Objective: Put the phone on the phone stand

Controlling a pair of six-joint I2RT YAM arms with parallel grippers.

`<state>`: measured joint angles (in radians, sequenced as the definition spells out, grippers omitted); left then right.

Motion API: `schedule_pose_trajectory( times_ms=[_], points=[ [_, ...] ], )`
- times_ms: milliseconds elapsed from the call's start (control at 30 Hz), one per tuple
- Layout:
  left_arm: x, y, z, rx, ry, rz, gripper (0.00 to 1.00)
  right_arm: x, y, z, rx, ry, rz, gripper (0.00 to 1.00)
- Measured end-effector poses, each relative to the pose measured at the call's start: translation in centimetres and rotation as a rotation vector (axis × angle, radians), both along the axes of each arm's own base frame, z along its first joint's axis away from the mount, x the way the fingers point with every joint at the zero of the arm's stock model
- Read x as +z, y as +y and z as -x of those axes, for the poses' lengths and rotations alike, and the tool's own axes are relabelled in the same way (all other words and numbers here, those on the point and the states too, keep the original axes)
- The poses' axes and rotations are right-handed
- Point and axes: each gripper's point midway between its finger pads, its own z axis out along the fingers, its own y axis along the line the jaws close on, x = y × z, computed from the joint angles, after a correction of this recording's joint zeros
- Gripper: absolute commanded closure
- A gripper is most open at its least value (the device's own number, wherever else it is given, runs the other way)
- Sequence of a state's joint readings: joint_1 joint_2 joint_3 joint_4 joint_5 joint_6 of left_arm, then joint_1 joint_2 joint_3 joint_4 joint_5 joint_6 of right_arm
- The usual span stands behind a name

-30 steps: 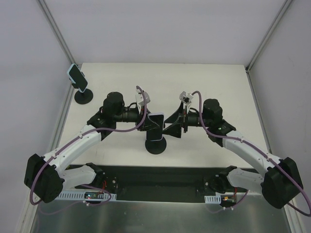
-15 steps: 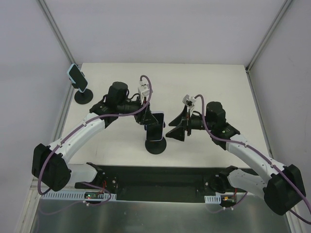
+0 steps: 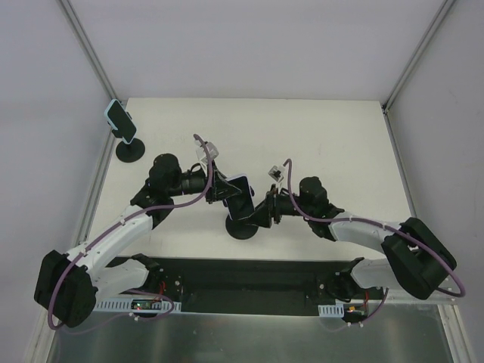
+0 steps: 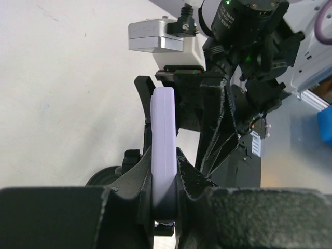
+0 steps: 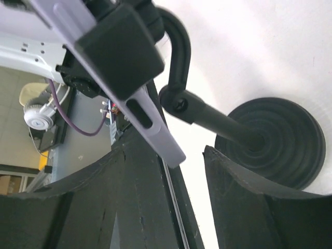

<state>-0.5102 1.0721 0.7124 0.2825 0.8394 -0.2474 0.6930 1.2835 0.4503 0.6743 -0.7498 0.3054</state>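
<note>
Phone point(image 4: 164, 155) looks seated on phone stand point(image 5: 275, 140), middle of the surface point(image 3: 325, 136) by its near edge; left jaws clamped on it, right jaws apart at the phone's lower end. Risk: sideways drag on release could unseat it or tip the stand.

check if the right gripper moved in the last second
Yes. In the top view the right gripper has shifted left and downward, ending closer to the round base of the middle phone stand, which stayed put.
</note>
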Motion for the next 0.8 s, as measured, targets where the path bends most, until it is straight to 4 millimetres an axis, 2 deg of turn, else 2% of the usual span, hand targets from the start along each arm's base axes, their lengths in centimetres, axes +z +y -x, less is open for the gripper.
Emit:
schedule_pose_trajectory(
  times_ms=[100, 233, 267, 333, 433, 567, 800],
  points=[
    [0.1, 0.2, 0.0, 0.034, -0.025, 0.049, 1.0, 0.4, 0.8, -0.7, -0.02, 0.015, -0.042, 0.39],
    [0.2, 0.0, -0.4, 0.047, -0.021, 0.069, 1.0, 1.2, 1.2, -1.1, -0.036, 0.009, -0.08, 0.3],
    [0.1, 0.0, -0.4, 0.049, -0.019, 0.068, 0.96, 1.3, 1.2, -1.1, -0.039, 0.008, -0.083, 0.28],
    [0.2, 0.1, -0.5, 0.058, -0.01, 0.058, 0.72, 1.4, 1.2, -1.2, -0.042, 0.004, -0.084, 0.26],
    [0.3, 0.1, -0.9, 0.071, 0.005, 0.022, 0.48, 1.9, 1.0, -1.2, -0.047, -0.017, -0.086, 0.25],
    [-0.5, 0.5, -0.7, 0.079, 0.07, -0.036, 0.42, 2.7, 0.5, -0.9, -0.049, -0.059, -0.083, 0.24],
    [-0.4, 0.8, -0.2, 0.077, 0.139, -0.079, 0.45, 3.5, -1.3, -0.8, -0.07, -0.126, -0.046, 0.23]
  ],
)
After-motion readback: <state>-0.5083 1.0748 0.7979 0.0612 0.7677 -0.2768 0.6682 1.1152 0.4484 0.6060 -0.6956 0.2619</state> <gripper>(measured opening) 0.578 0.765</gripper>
